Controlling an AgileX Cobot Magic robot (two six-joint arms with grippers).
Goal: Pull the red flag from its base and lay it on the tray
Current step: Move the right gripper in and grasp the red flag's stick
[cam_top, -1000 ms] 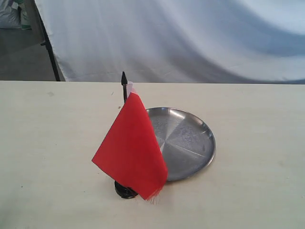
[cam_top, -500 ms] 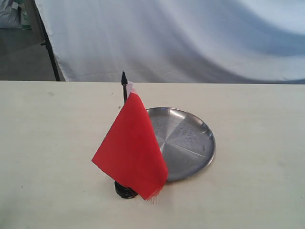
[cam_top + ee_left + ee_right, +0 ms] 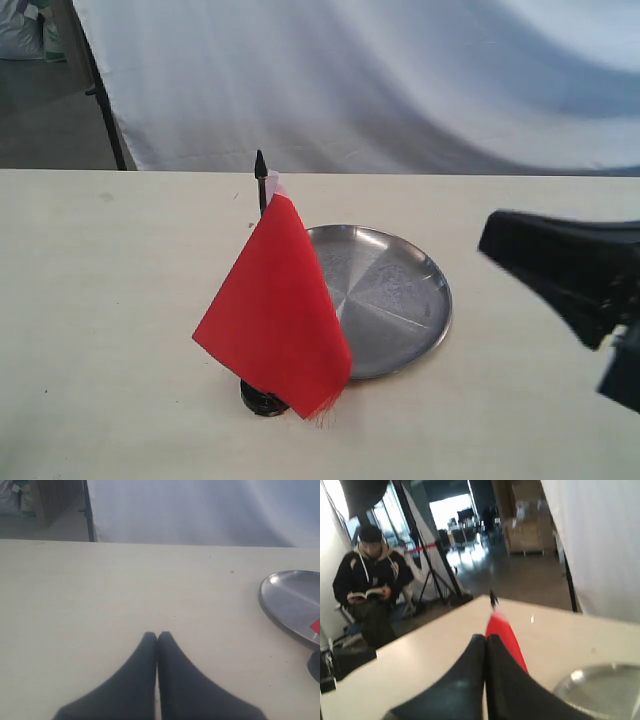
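Note:
The red flag [image 3: 275,310] stands upright on its thin black pole [image 3: 261,180], which is set in the small black base [image 3: 262,399] at the near left of the steel tray [image 3: 385,295]. My right gripper [image 3: 487,237] enters from the right edge, shut and empty, well apart from the flag. In the right wrist view the flag [image 3: 504,631] shows beyond the closed right gripper [image 3: 485,638], with the tray [image 3: 600,687] to one side. My left gripper [image 3: 157,634] is shut over bare table, with the tray [image 3: 292,602] and the base [image 3: 315,664] at the picture's edge.
A white cloth backdrop [image 3: 400,80] hangs behind the table's far edge. A dark stand leg [image 3: 100,90] is at the back left. A seated person [image 3: 370,580] reading appears beyond the table in the right wrist view.
The right arm has come into the exterior view from the right edge. The flag, base and tray have not moved.

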